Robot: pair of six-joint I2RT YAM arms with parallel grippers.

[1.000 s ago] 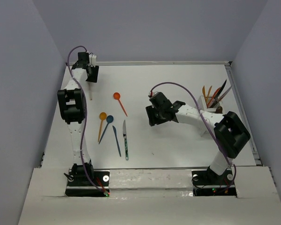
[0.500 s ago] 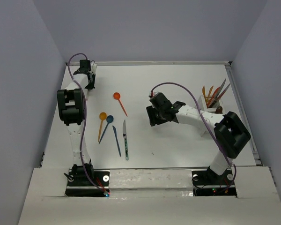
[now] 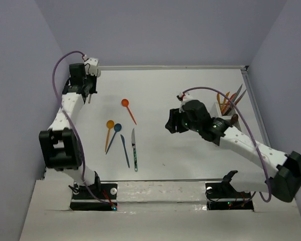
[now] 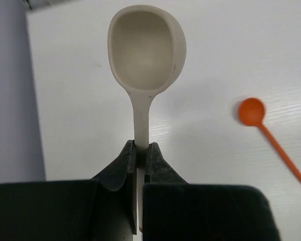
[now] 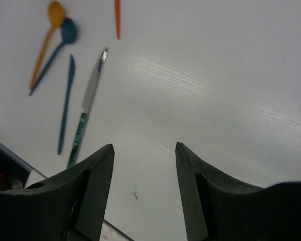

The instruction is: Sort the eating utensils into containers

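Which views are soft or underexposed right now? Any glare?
Top external: table evenly lit, shadows faint, no glare. Left wrist: beige spoon in focus, left gripper near-black with detail lost. Right wrist: right gripper dark and soft-edged, knife slightly blurred.

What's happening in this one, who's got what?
The left gripper is shut on a beige spoon, held over the table's far left corner. The right gripper hangs open and empty near the middle. An orange spoon, a yellow spoon, a teal spoon, a blue knife and a grey knife lie loose; the white caddy at far right already holds several.
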